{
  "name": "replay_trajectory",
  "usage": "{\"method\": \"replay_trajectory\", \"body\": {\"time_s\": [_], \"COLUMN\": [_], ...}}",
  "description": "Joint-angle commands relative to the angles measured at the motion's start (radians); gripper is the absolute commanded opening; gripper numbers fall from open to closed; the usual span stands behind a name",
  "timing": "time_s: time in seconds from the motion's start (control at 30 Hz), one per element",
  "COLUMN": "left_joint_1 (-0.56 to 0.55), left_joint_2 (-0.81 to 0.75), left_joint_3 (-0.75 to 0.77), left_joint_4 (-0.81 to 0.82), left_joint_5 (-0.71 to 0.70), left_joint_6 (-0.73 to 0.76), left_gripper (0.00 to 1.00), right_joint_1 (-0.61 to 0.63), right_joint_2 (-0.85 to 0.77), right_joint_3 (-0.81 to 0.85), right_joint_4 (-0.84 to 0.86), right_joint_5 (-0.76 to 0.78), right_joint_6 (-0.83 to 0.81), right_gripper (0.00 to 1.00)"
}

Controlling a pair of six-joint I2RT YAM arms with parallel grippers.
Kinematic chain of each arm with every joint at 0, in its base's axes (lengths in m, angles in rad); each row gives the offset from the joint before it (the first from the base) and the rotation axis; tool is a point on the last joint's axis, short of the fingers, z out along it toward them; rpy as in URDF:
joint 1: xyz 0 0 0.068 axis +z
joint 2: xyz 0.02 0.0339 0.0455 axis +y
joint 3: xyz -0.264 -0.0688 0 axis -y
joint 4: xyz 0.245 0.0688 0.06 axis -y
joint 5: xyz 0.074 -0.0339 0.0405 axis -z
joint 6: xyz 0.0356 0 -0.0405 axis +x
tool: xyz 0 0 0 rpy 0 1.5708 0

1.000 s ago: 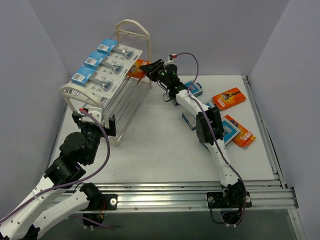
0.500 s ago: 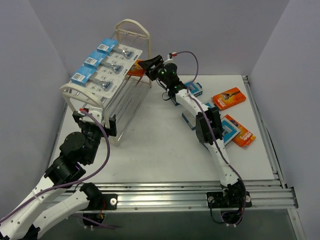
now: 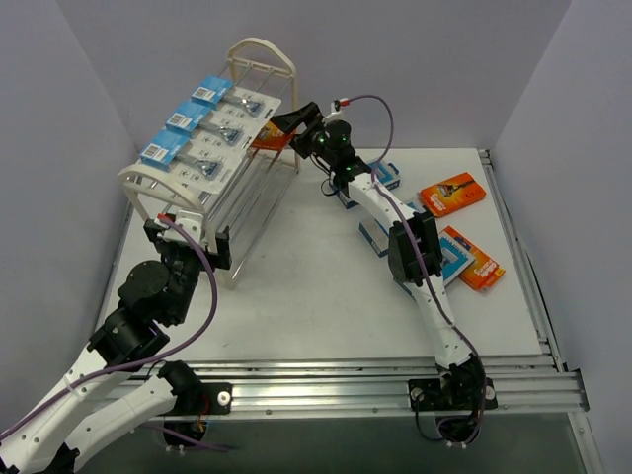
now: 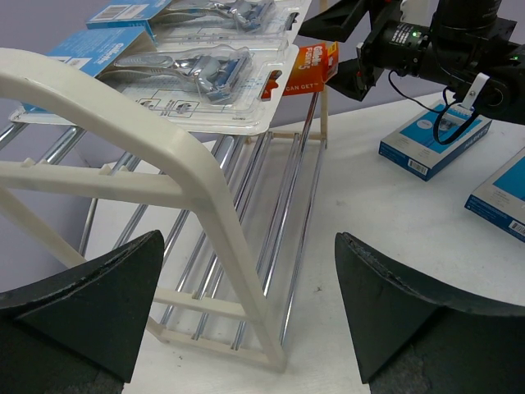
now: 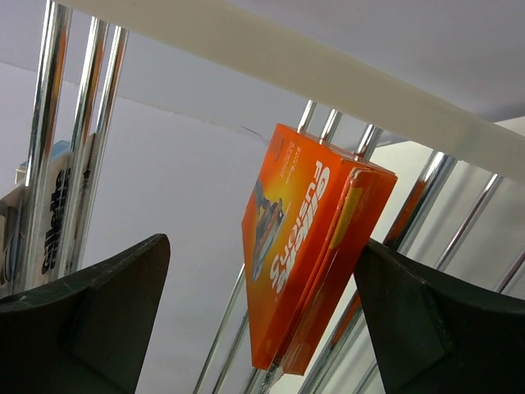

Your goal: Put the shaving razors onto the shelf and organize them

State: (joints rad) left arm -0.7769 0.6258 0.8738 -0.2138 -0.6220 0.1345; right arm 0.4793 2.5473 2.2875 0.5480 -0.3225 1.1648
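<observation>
now, top view: right gripper is up at the far end of the shelf, jaws spread on either side of an orange box. 3 blister cards lie in a row on the top tier. only this view takes in the table to the right of the arm: 2 loose orange boxes and some blue-and-white boxes.

right wrist view alone shows the box tilted on edge against the chrome rods. 1 finger is well clear of it and the other is just beside it; contact there can't be told.

left wrist view adds the box sitting just past the cards. it also shows the left gripper wide open, holding nothing, near the shelf's near end frame.

versus 1 s ago: right jaws were clenched on the box, now released. box sits about where it was. left arm unchanged.
</observation>
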Motion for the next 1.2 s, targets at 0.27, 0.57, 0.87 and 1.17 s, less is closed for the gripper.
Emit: {"method": "replay_trajectory", "body": {"time_s": [0.27, 0.57, 0.87, 1.17], "left_joint_1": [0.005, 0.005, 0.005, 0.005], "left_joint_2": [0.009, 0.011, 0.008, 0.009], "left_joint_3": [0.028, 0.028, 0.03, 0.031], "left_joint_4": [0.014, 0.011, 0.008, 0.002], "left_joint_5": [0.018, 0.016, 0.007, 0.004], "left_joint_6": [-0.009, -0.009, -0.009, -0.006], "left_gripper": [0.94, 0.94, 0.94, 0.94], "right_joint_1": [-0.013, -0.033, -0.057, -0.07], "right_joint_2": [-0.088, -0.14, -0.219, -0.275], "right_joint_3": [-0.042, -0.124, -0.224, -0.281], "right_joint_4": [-0.143, -0.146, -0.117, -0.083], "right_joint_5": [-0.044, -0.058, -0.079, -0.104], "right_joint_6": [-0.1, -0.109, -0.131, -0.145], "right_gripper": [1.0, 1.0, 1.0, 1.0]}}
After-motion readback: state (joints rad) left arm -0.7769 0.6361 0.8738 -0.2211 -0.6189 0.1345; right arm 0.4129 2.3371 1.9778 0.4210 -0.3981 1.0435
